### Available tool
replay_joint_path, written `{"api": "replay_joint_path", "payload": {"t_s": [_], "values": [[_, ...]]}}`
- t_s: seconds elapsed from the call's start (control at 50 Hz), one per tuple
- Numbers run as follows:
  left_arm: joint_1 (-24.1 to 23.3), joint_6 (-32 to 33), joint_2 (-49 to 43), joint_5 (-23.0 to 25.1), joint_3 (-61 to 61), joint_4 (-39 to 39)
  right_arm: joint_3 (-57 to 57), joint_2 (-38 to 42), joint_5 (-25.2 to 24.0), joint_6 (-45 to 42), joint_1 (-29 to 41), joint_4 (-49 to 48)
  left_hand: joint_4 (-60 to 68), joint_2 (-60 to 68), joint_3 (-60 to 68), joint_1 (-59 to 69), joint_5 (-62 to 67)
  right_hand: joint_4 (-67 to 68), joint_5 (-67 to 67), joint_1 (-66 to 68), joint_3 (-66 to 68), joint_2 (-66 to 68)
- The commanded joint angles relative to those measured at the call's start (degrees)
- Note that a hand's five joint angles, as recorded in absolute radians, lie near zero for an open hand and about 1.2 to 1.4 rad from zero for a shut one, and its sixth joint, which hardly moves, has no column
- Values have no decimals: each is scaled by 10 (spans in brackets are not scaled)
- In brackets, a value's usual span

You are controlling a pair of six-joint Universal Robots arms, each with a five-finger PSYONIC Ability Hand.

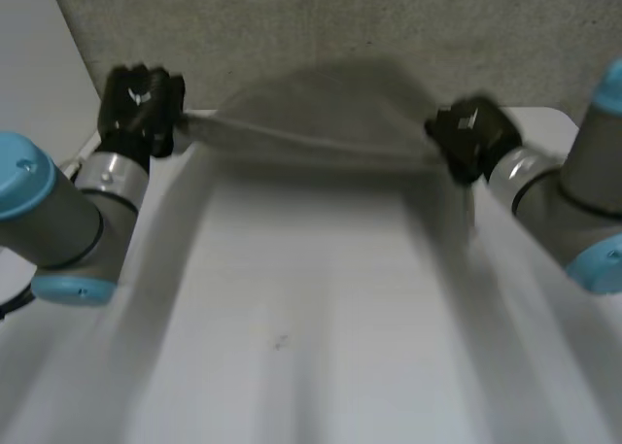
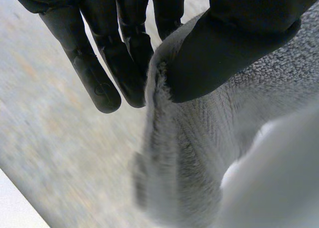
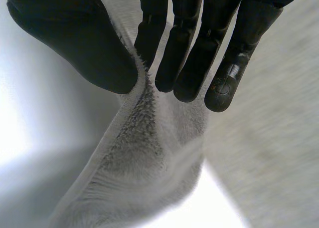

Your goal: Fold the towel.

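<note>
A grey towel point(image 1: 311, 123) hangs stretched in the air between my two hands, over the far part of the white table point(image 1: 292, 318). My left hand point(image 1: 144, 106) pinches one end of the towel point(image 2: 199, 153) between its thumb point(image 2: 234, 43) and straight fingers point(image 2: 124, 53). My right hand point(image 1: 471, 133) pinches the other end of the towel point(image 3: 144, 153) the same way, thumb point(image 3: 75, 43) against fingers point(image 3: 199, 53). The towel's middle bulges away from me towards the wall.
A grey speckled wall point(image 1: 340, 26) stands right behind the table's far edge. My left arm point(image 1: 58, 211) and right arm point(image 1: 573, 201) flank the table, with bare tabletop between them.
</note>
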Motion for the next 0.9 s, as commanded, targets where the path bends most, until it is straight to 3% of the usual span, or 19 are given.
{"api": "replay_joint_path", "payload": {"t_s": [0.02,0.06,0.16,0.22,0.26,0.3,0.38,0.48,0.7,0.9], "values": [[4,26,-2,0,-51,-36,30,79,-1,-25,0,33,102,102,103,109,104,116,138,240,121,129],[7,31,-2,0,-58,-40,35,81,-2,-21,-2,32,102,102,103,109,104,116,138,240,121,129],[13,36,3,-1,-77,-55,55,66,2,5,-12,26,102,102,103,109,104,-145,-123,-21,-140,-132],[14,36,12,-1,-83,-65,63,54,3,26,-15,20,102,102,103,109,104,-209,-188,-86,-205,-197],[14,36,22,-1,-85,-70,81,29,4,87,-29,5,102,102,103,109,104,-342,-320,-218,-337,-329],[15,36,29,-2,-85,-75,94,16,3,123,-41,-1,102,102,103,109,104,-367,-346,-244,-363,-354],[22,33,43,-3,-90,-80,135,-20,1,212,-73,-7,102,102,103,109,104,-386,-365,-262,-382,-373],[26,31,53,-6,-97,-81,184,-38,-2,255,-102,-12,102,102,103,109,104,-379,-358,-256,-375,-366],[29,28,56,-7,-100,-84,287,-37,-27,285,-151,-107,102,102,103,109,104,-393,-371,-269,-388,-380],[21,28,55,-8,-105,-84,306,-26,-37,351,-147,-165,102,102,103,109,104,-396,-375,-273,-392,-383]]}}
